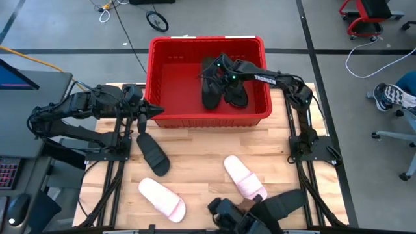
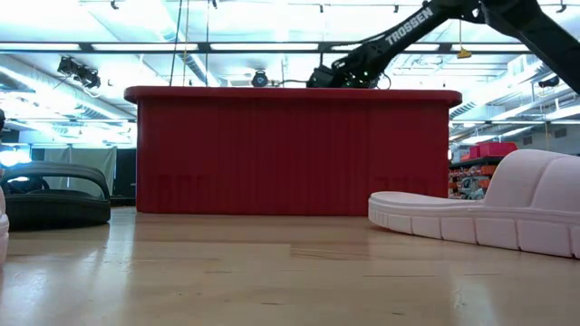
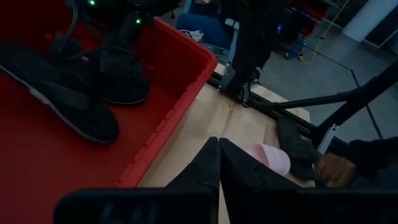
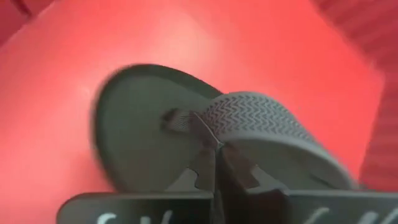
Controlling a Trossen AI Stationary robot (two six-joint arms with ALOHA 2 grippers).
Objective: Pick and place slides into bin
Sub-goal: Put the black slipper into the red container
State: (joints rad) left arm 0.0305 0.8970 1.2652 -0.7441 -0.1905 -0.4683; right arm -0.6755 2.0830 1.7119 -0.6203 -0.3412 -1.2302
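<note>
1. Right end effector (image 1: 221, 73) is inside the red bin (image 1: 208, 44), low over the black sandals (image 1: 221, 91) piled there. In the right wrist view its fingers (image 4: 202, 163) are pressed together, tips at the strap of a black flip-flop; cannot tell if the strap is pinched.
2. Left end effector (image 1: 155, 109) waits at the bin's near-left corner, fingers (image 3: 214, 165) closed on nothing.
3. Step, as I judge it: drop-off of a black sandal in the bin, just before release.
4. Left on the counter (image 1: 201, 149): two black slides, one near the left arm and one at the near right, and two pale slides (image 1: 162, 198) (image 1: 244, 177) toward the near edge.
5. Next move likely calls for opening the right gripper over the sandals in the bin; the left arm is closest to one black slide.
6. High view alone gives the count and layout. Low view hides the bin's contents behind its wall (image 2: 290, 154) and shows only one black slide (image 2: 54, 195) and one pale slide (image 2: 489, 213) side-on.
7. Left wrist view shows the sandals in the bin (image 3: 68, 93) from the side, plus a person's hand (image 3: 333, 169) beyond the counter.
</note>
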